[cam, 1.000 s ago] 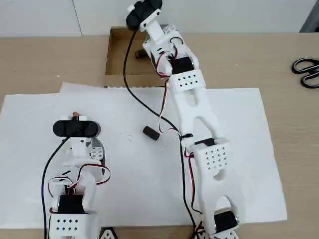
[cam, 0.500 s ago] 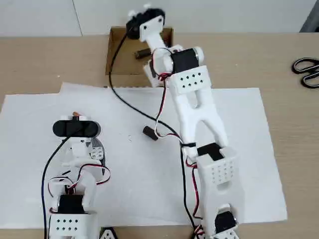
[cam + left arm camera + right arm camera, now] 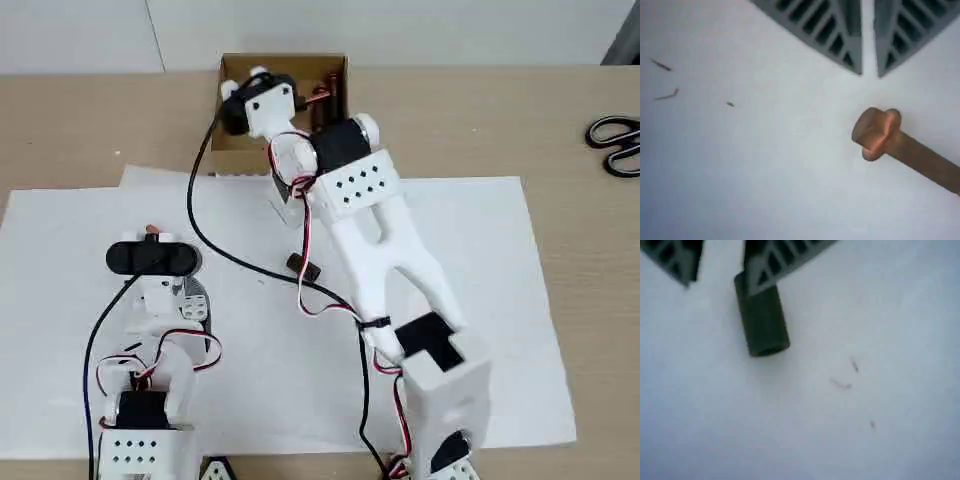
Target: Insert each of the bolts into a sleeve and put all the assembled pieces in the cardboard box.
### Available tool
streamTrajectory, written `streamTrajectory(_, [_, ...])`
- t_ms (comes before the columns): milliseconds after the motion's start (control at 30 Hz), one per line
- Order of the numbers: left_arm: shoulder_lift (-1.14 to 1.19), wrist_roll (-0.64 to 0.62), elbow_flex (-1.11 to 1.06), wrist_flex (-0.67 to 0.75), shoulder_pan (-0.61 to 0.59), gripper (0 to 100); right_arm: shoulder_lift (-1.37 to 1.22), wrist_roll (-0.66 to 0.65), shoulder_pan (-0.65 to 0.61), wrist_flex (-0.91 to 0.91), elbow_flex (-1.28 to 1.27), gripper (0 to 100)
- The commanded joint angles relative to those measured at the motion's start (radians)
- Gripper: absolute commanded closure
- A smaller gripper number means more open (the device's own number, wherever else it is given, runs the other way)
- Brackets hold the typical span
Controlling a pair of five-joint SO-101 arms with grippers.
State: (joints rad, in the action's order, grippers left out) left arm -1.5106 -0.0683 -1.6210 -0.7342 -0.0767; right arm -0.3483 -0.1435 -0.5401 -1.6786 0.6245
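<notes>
A copper bolt [image 3: 890, 142] lies on the white paper just beyond my left gripper [image 3: 868, 70], whose fingers stand close together with nothing between them. In the high view the bolt's tip [image 3: 152, 230] peeks out past the left arm's black motor. A dark sleeve [image 3: 761, 322] lies on the paper with one end under a fingertip of my right gripper [image 3: 720, 277], which is open. The sleeve [image 3: 303, 267] sits near the sheet's middle. The cardboard box [image 3: 232, 72] at the back holds assembled pieces [image 3: 325, 93].
The white paper sheet [image 3: 480, 260] covers most of the table's front. Scissors [image 3: 615, 143] lie at the far right on bare wood. The right arm's black cable [image 3: 215, 235] trails across the paper between the two arms.
The right arm has swung back from over the cardboard box and now hangs over the paper by the sleeve. The left arm and the bolt have not moved.
</notes>
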Motion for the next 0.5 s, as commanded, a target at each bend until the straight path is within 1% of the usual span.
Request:
streamTrajectory(0, [-0.011, 0.002, 0.005, 0.018, -0.002, 99, 0.074, 0.014, -0.022, -0.007, -0.118, 89.8])
streamTrajectory(67, [-0.011, 0.002, 0.005, 0.018, -0.002, 99, 0.074, 0.008, -0.024, -0.007, -0.166, 88.7])
streamTrajectory(167, [-0.011, 0.002, 0.005, 0.018, -0.003, 99, 0.067, -0.037, -0.025, -0.001, -0.196, 86.9])
streamTrajectory(467, [-0.011, 0.002, 0.005, 0.018, -0.003, 99, 0.062, -0.166, -0.036, 0.016, -0.198, 84.0])
